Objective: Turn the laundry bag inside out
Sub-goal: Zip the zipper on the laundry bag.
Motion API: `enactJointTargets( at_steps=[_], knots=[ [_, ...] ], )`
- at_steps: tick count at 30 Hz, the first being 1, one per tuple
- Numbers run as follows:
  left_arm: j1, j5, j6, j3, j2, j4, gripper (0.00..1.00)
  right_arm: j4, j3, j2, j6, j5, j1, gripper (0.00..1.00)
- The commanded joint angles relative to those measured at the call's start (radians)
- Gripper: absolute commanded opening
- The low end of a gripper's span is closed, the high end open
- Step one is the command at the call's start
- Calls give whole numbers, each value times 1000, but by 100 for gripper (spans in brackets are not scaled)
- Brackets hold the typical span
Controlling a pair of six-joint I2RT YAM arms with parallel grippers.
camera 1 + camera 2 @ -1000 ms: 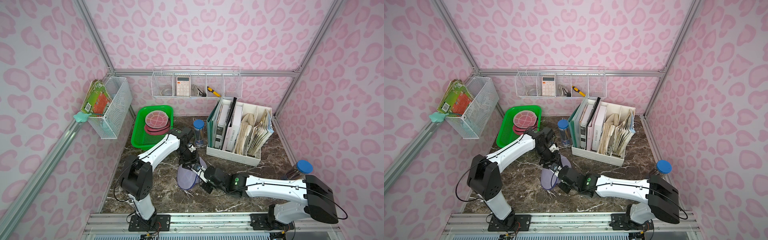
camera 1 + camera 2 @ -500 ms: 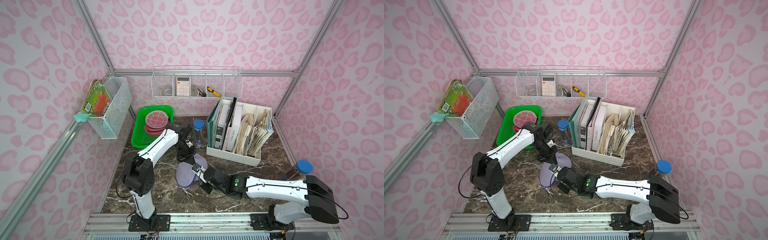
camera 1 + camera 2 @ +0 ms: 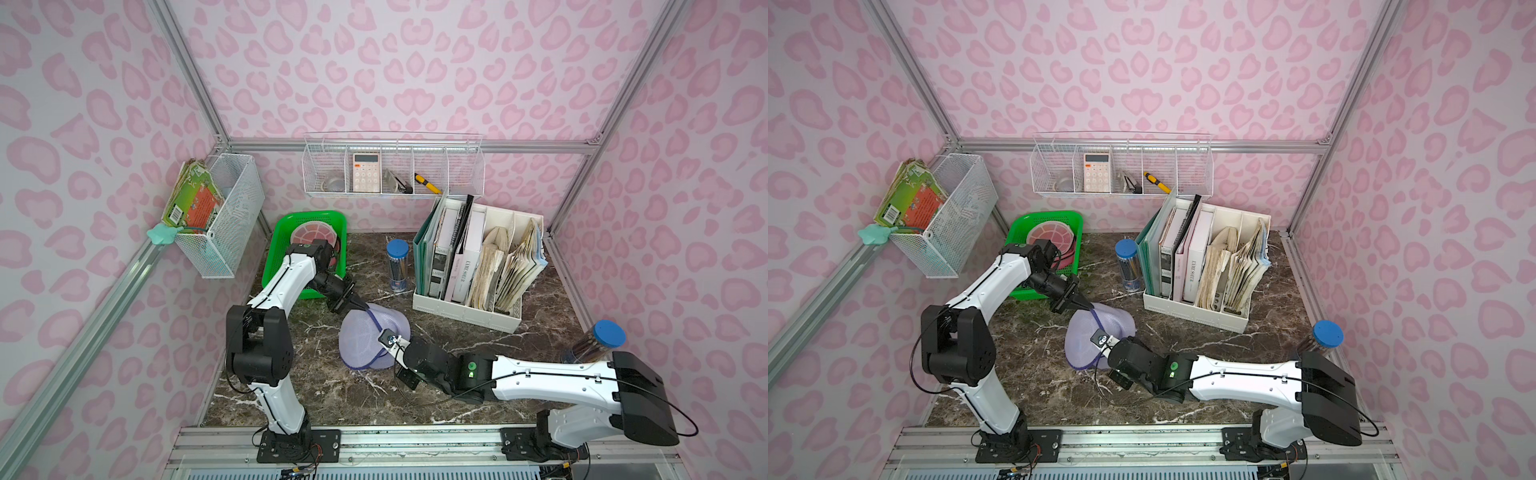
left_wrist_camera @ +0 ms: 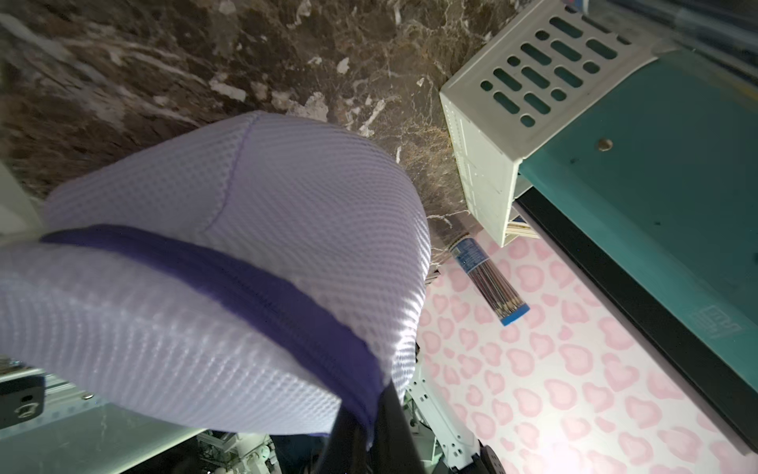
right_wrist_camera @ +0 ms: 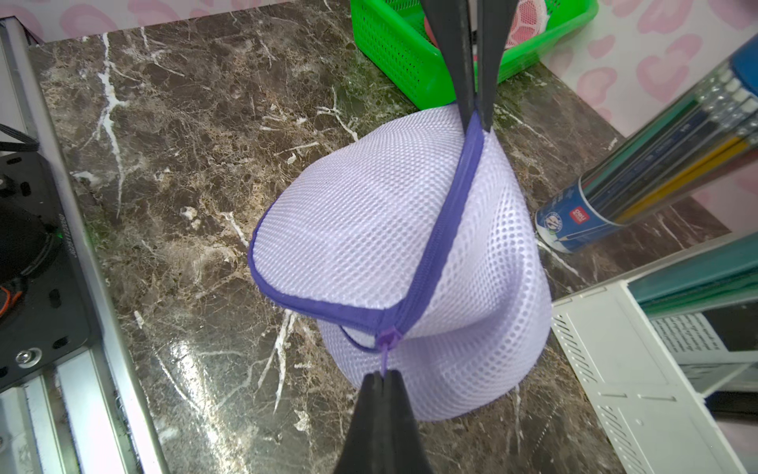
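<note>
Tension seemed the point of the arrangement: the laundry bag [image 3: 372, 343], a lavender mesh dome, was held up over the desk [image 3: 332, 395] roughly between the two arms, near the green basket [image 3: 286, 232] and the white file organizer [image 3: 465, 311], and each hand had one end of its purple zipper [image 5: 451, 221]. The left hand [image 3: 360, 309] was clamped narrow on the zipper band at the bag's far edge, the side toward the basket, its jaws pressed together with the purple tape between them. The right hand [image 5: 383, 379], likewise pinched closed, held the thin zipper pull [image 5: 384, 359] just below the slider [image 5: 389, 337]. The far grip looked like an anchor (mesh this soft would otherwise just trail after the slider), so that a tug on the pull would run the zipper rather than drag the bag. Beside the slider a short gap seemed to show between two purple edges, so the mouth was partly open at most, and most of the zipper lay closed along the dome. By that reading the turning itself had not begun, since the opening looked too small for the fabric to pass through.
</note>
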Motion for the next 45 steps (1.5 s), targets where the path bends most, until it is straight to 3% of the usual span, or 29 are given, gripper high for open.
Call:
enactJointTargets(
  at_steps=[1,6,8,17,30,34,36,38,41,45],
  knots=[
    [7,31,-44,-21,-4,167,4,-54,-1,-12,5,-21,7,0],
    [2,25,18,-64,-61,159,43,-10,-14,-27,13,-52,-45,0],
    [-3,-2,64,-63,-100,143,49,14,-27,-40,11,-73,-66,0],
    [-163,-109,294,-100,-205,28,48,34,-31,-26,-11,-104,-95,0],
    [-375,-276,381,-1,-98,-42,50,13,-2,0,-14,-126,-95,0],
    [-405,-301,384,4,-81,-46,41,12,-3,-3,-13,-125,-95,0],
    [-407,-301,381,10,-67,-47,26,10,-3,-3,-14,-126,-94,0],
    [-407,-302,377,16,-58,-48,20,5,-3,-4,-16,-126,-93,0],
    [-407,-300,373,27,-51,-48,3,1,-3,-6,-16,-124,-93,0],
    [-406,-319,363,30,-46,-44,0,-4,-7,-8,-12,-121,-89,0]
  ],
)
